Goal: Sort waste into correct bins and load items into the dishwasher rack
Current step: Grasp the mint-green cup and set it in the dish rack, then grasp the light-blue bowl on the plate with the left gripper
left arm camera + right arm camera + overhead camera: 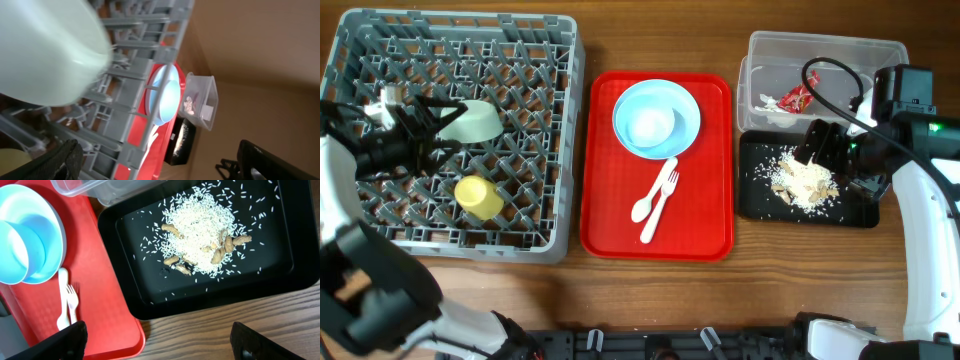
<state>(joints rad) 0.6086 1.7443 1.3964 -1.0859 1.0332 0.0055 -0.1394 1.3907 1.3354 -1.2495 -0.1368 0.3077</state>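
Far left, the big square grey lattice dishwasher rack [566,130] is set close to the table's left and back edges. Its left side is covered by the left arm. Two things are parked in it: a light green shallow bowl [478,122], tipped on its side among the pegs, and a small yellow cup [478,197] just in front of it.

The left gripper [157,150] is held beside the bowl with its fingers spread wide, and nothing is caught between them. From the left wrist the bowl is a blurry, cropped blob, and only a sliver of the cup is seen.

A thin strip of bare wood is left between the rack and the flat red plastic serving tray [610,215]. At the tray's back sits a round pale blue-white plate [688,130] with a pale blue bowl [650,124] on it. A white plastic spoon [642,207] and white plastic fork [662,203] lie side by side below, touching or nearly so. The tray's front corners are bare.

At the right, a clear rectangular plastic tub [825,44] holds a shiny red candy wrapper [796,98] and a crumpled white napkin [767,100], which is hard to make out. Right in front of it, whitish rice-like scraps [200,230] are heaped in a shallow black rectangular tray [125,280] with some brownish bits.

The right gripper [160,332] hangs above that tray, fingers wide apart and holding nothing. The tray's right end and part of the tub are hidden by the arm and its cable.
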